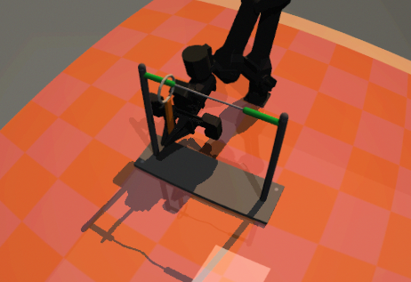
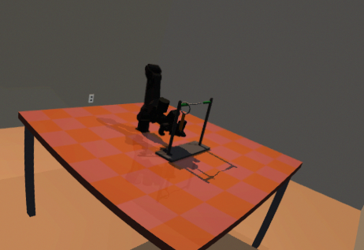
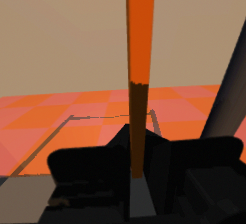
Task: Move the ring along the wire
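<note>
The pale ring [image 1: 160, 92] [image 2: 190, 110] is around the left green part [image 1: 153, 77] of the wire in the top view, near its inner end. Its orange handle [image 1: 169, 115] [image 2: 182, 121] [image 3: 141, 40] hangs down, nearly upright. My gripper [image 1: 163, 148] [image 2: 183, 134] [image 3: 130, 127] is shut on the handle's lower part, from the arm's side; the fingers lie close on both sides of it. The thin grey wire [image 1: 213, 99] runs above my gripper to the far green part [image 1: 261, 116] [image 2: 206, 102]. Any small gap between the wire and the arm is hard to judge.
The near post [image 1: 148, 113] [image 2: 172, 136] [image 3: 231, 75] stands close beside the gripper. The other post [image 1: 274, 157] [image 2: 206, 124] is at the base's far end. The flat grey base [image 1: 249, 180] [image 2: 197, 148] lies below the gripper.
</note>
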### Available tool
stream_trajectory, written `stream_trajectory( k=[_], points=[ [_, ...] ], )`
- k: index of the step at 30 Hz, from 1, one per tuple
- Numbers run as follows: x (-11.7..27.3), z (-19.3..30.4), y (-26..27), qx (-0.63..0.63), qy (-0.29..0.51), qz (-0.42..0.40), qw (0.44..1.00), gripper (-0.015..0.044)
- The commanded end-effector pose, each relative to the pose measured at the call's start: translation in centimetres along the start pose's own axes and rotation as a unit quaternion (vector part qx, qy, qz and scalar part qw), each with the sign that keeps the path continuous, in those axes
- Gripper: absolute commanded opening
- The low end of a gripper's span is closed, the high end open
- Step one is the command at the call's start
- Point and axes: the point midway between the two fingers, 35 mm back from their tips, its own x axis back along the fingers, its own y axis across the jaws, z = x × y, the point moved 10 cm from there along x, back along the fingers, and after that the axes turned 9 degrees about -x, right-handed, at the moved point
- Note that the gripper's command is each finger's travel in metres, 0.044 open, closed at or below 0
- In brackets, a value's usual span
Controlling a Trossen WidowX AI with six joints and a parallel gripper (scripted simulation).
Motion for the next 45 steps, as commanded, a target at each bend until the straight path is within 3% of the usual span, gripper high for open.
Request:
stream_trajectory(
  k=[1,3,45],
  points=[
    [0.0,0.0,0.0,0.000,0.000,0.000,1.000,-0.0103],
    [0.0,0.0,0.0,0.000,0.000,0.000,1.000,-0.0150],
    [0.3,-1.8,0.3,0.001,-0.001,0.004,1.000,-0.0150]
  ],
)
